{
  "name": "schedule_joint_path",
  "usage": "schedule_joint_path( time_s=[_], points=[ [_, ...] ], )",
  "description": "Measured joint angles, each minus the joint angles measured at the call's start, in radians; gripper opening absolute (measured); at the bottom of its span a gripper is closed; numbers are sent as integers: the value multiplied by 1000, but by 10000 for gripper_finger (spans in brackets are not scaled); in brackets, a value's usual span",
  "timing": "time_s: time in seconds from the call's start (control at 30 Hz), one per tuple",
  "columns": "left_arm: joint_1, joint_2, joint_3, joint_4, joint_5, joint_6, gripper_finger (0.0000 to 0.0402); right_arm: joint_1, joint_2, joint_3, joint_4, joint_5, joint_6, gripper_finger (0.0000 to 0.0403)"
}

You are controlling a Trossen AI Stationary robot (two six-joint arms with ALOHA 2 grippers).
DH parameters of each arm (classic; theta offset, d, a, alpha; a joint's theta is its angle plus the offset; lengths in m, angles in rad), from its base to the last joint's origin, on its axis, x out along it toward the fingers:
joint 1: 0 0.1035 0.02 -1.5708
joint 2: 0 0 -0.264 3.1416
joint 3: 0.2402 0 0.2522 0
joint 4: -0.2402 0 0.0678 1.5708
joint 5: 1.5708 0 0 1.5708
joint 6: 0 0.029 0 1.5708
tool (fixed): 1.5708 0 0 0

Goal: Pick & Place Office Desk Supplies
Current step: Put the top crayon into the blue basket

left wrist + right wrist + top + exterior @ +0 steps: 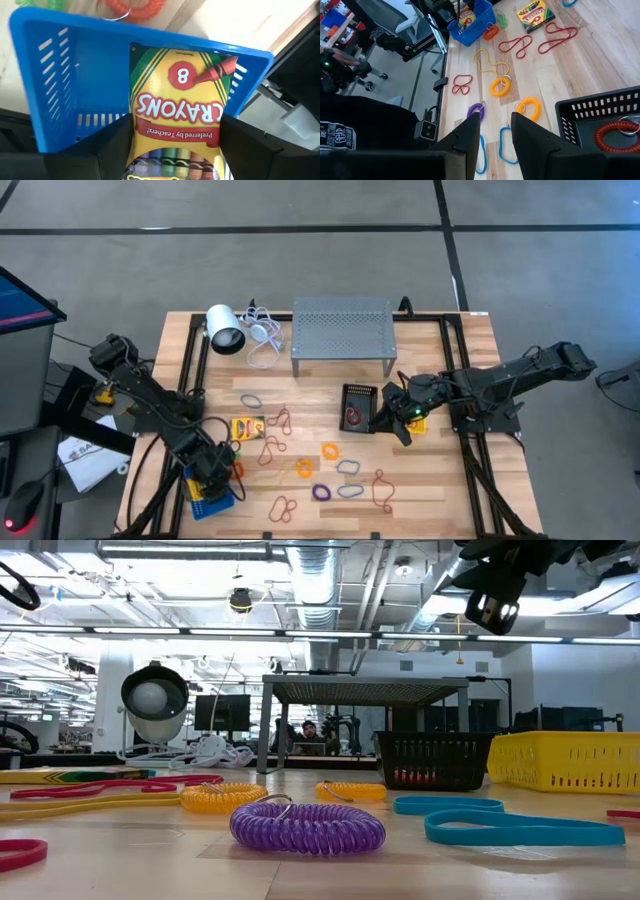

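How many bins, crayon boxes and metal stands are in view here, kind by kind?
Bins: 3 (blue bin, black bin, yellow bin)
Crayon boxes: 2 (table crayon box; held crayon box in the left gripper, over the blue bin)
Metal stand: 1
Total: 6

Overhead, table-level, two wrist views

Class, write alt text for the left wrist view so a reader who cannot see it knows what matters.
The left claw holds a yellow eight-count crayon box over the blue bin, the box's far end inside the bin. An orange coil band lies on the wooden table just beyond the bin's far wall.
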Motion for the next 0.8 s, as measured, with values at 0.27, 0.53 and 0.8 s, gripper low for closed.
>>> schedule_joint_path(
  time_s=[0.27, 0.53, 0.8],
  points=[
    [3, 0, 0, 18, 0, 19, 266, 0, 0, 0, 0, 0, -19, 107],
    [4, 0, 0, 18, -1, 23, 269, 1, 0, 0, -1, -4, -35, 107],
    [8, 0, 0, 18, -1, 23, 286, 2, 0, 0, -1, -4, -35, 107]
  ],
)
